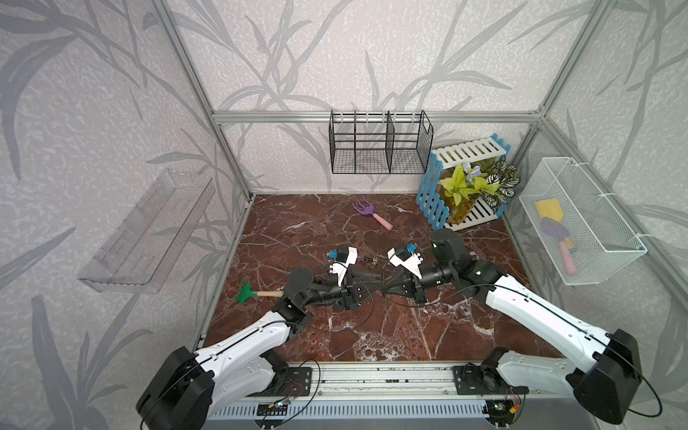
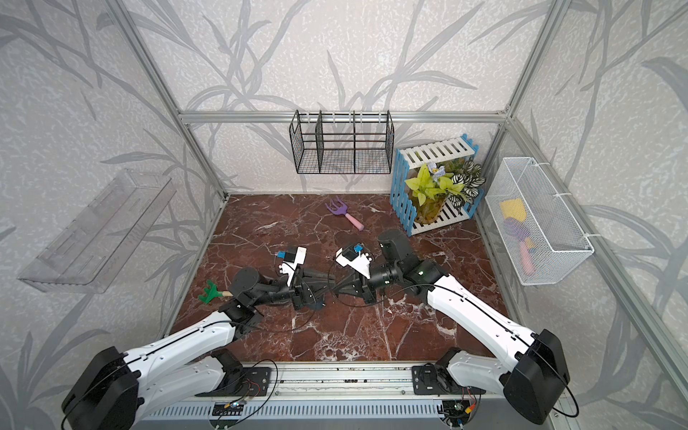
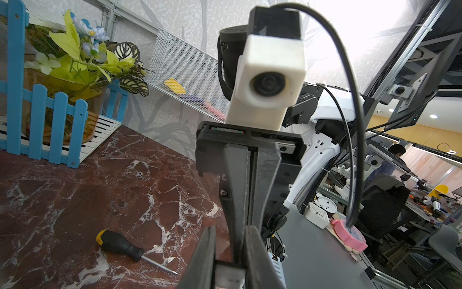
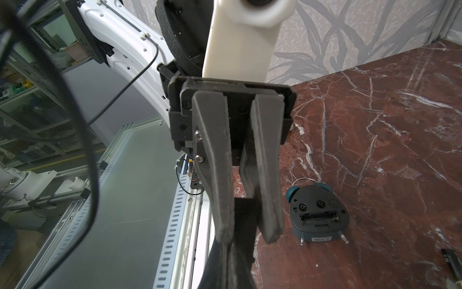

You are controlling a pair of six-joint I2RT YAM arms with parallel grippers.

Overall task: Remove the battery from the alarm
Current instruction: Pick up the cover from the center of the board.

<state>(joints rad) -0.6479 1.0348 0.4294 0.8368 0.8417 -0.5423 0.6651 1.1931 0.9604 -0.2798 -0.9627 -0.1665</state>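
You're getting soft, even light in both top views, with wide-angle stretching toward the edges. In the left wrist view, white glare is blowing out the background, and the left claw (image 3: 230, 232) is blurring up close.

**Items Beside Your Work Area**

On your desk (image 1: 391, 335) you see a purple fork (image 1: 366, 209), far back, a green rake (image 1: 245, 292) at the left edge, and a black-and-yellow screwdriver (image 3: 120, 244). Back wall: black wire rack (image 1: 379, 143), beside a blue-and-white crate (image 1: 432, 197) holding a plant (image 1: 463, 182). Right wall: white mesh basket (image 1: 595, 257) with toys (image 1: 549, 210). Left wall: clear shelf (image 1: 149, 231).
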